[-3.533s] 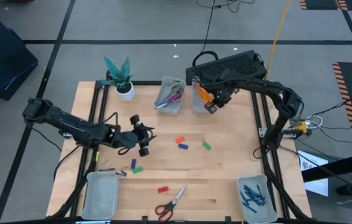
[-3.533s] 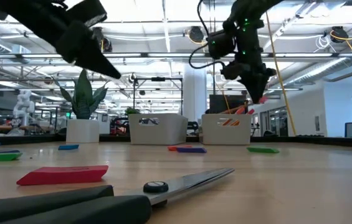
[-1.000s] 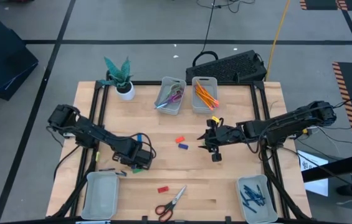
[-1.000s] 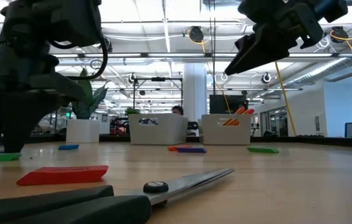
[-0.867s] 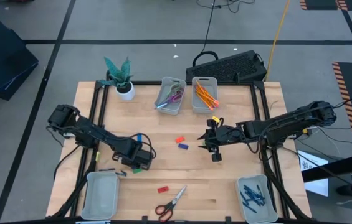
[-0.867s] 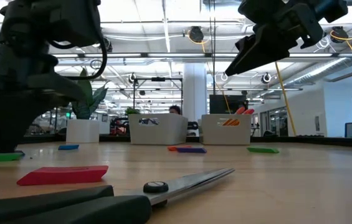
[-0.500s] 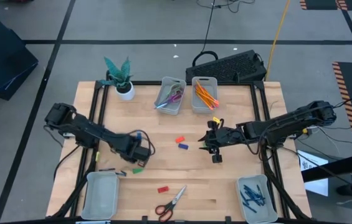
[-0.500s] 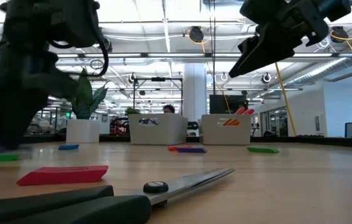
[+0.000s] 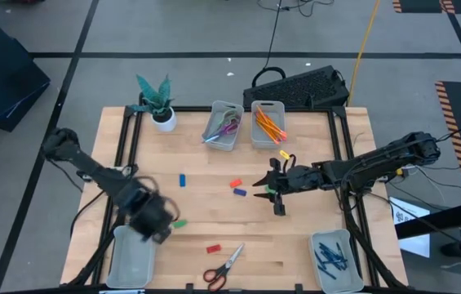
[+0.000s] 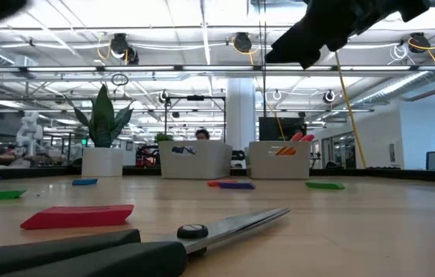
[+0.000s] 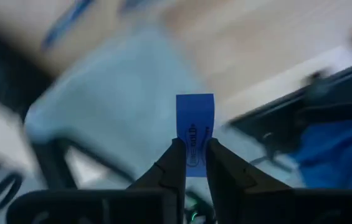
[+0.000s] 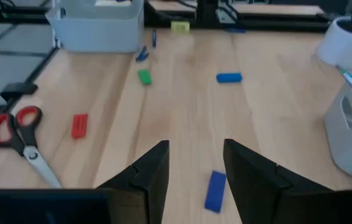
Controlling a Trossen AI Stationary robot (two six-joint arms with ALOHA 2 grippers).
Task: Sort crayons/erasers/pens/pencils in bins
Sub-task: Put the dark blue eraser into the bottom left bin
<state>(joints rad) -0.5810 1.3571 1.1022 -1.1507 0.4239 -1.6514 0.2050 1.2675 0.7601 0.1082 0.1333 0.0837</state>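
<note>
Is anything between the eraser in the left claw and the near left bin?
Nothing visible. The left claw grips the blue eraser right beside the bin, with no object between them.

A: Item held?
B: One blue eraser (image 11: 194,134), upright, pinched between the left end effector (image 11: 192,163) fingers.
A: Background?
B: Pale grey-blue bin (image 11: 123,102), blurred; wooden worktop (image 11: 256,37) beyond.
</note>
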